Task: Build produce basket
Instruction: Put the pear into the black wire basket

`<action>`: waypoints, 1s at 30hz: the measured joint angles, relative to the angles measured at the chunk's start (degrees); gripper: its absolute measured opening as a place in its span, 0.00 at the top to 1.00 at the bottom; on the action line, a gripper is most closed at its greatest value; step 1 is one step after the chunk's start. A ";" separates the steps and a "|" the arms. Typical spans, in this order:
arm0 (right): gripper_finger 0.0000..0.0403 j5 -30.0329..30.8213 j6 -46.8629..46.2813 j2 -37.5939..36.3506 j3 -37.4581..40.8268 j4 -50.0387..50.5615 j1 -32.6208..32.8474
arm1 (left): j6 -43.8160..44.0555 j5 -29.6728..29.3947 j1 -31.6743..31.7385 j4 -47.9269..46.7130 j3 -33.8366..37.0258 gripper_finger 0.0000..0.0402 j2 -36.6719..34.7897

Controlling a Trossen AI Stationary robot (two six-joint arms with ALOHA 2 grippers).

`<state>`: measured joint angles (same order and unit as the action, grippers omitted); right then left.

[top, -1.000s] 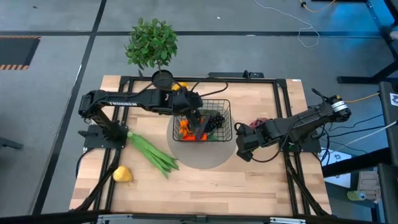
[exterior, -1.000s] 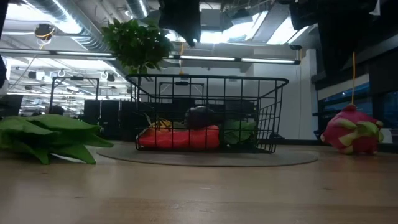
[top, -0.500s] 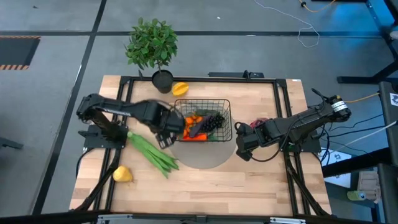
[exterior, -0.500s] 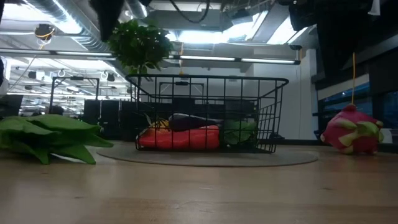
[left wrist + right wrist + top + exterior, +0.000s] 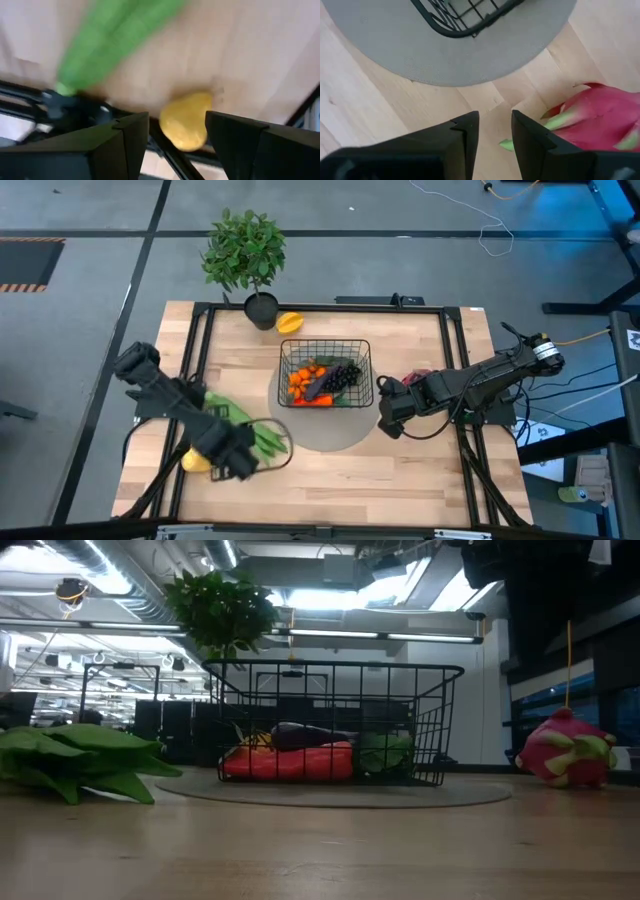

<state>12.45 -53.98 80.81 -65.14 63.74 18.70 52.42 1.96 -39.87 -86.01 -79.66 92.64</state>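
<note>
The black wire basket (image 5: 325,375) stands on a round grey mat (image 5: 330,430) and holds oranges, a carrot, dark grapes and a purple eggplant (image 5: 318,387). My left gripper (image 5: 228,460) is open above the table's near left. In its wrist view (image 5: 177,145) its fingers stand over the yellow pear (image 5: 186,120) without touching it. The pear (image 5: 194,462) and the long green stalks (image 5: 255,435) lie on the table. My right gripper (image 5: 495,135) is open by a narrow gap and empty, right of the basket, beside the pink dragon fruit (image 5: 600,115).
A potted leafy plant (image 5: 245,255) stands at the far edge with a yellow fruit (image 5: 290,322) beside it. Black frame rails (image 5: 195,350) run along the table's sides. Bare wood lies along the near edge (image 5: 380,480).
My left gripper has left the basket and swung toward the table's near left corner, past the green stalks to above the pear. The eggplant, already let go in the basket a second ago, now lies flat on the produce there.
</note>
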 joint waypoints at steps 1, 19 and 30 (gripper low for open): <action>0.74 0.00 0.00 -0.01 0.00 -0.46 0.00 | 0.00 1.09 -1.65 1.40 1.60 0.54 0.00; 0.74 0.01 0.00 0.01 0.00 -4.26 0.00 | 0.04 0.18 -13.04 34.12 21.45 0.54 0.00; 0.74 0.00 0.00 0.01 0.02 -4.23 0.00 | 2.72 1.84 -14.25 42.81 28.14 0.54 0.00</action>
<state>12.45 -53.98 80.82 -65.12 59.51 18.70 55.15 3.80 -54.12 -43.20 -51.52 92.64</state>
